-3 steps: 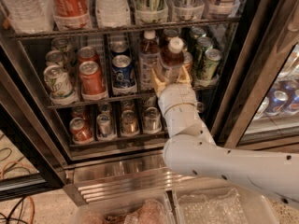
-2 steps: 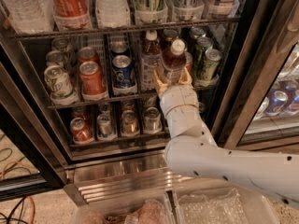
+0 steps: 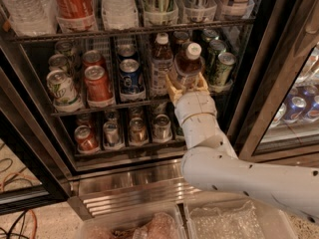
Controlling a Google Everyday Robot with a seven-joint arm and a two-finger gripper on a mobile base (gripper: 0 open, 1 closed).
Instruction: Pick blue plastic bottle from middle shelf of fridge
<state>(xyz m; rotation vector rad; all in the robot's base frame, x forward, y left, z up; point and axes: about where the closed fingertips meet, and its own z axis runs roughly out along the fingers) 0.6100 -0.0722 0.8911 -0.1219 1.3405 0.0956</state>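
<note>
Your gripper (image 3: 187,86) is clamped around the blue plastic bottle (image 3: 189,63) at the middle shelf (image 3: 113,105). Judged remaining: withdraw it clear of the fridge (image 3: 129,185).

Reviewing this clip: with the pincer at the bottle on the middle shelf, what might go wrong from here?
The pincer holds the blue plastic bottle low, near its base, and the bottle leans; it may pivot or slip while coming out. A second bottle and green cans stand close on either side; pulling back might knock them.
</note>
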